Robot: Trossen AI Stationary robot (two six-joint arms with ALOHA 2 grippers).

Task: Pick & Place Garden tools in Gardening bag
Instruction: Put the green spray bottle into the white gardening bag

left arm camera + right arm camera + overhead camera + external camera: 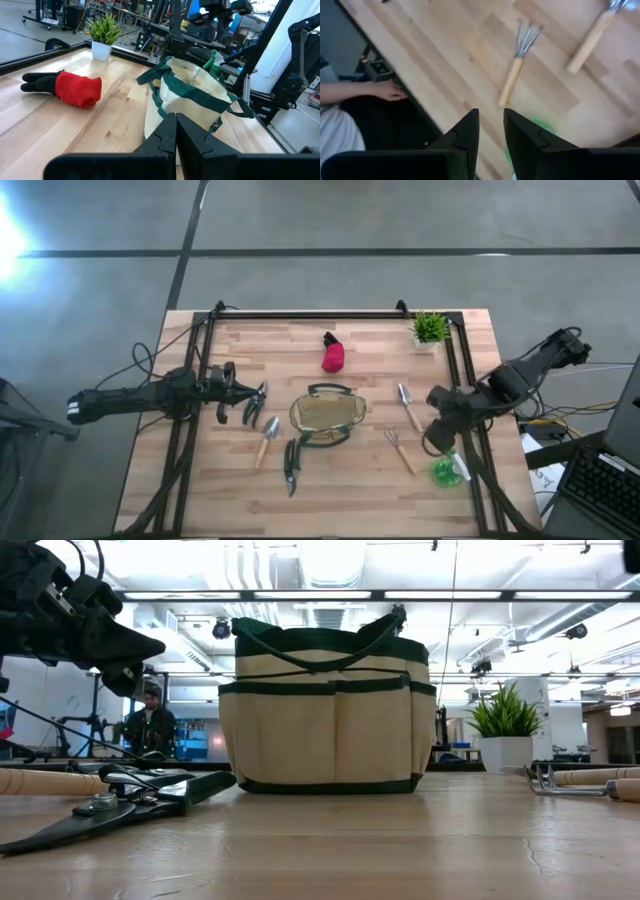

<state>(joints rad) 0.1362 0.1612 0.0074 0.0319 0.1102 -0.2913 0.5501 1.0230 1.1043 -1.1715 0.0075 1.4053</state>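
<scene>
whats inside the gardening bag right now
In the high view the gardening bag shows only tan fabric inside, crossed by its dark handles; no tool is visible. The left wrist view shows only its upper inner wall, so the bottom stays hidden.

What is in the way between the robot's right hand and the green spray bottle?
Nothing visible. The right gripper hangs just above the green spray bottle near the table's right edge, fingers slightly apart. The rake lies beside it, not between.

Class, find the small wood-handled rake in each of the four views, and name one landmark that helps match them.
High view: rake lies right of the gardening bag.
Low view: prongs at the right edge.
Left wrist view: not in it.
Right wrist view: rake at upper middle.
Shared landmark: the trowel lying beside it.
</scene>
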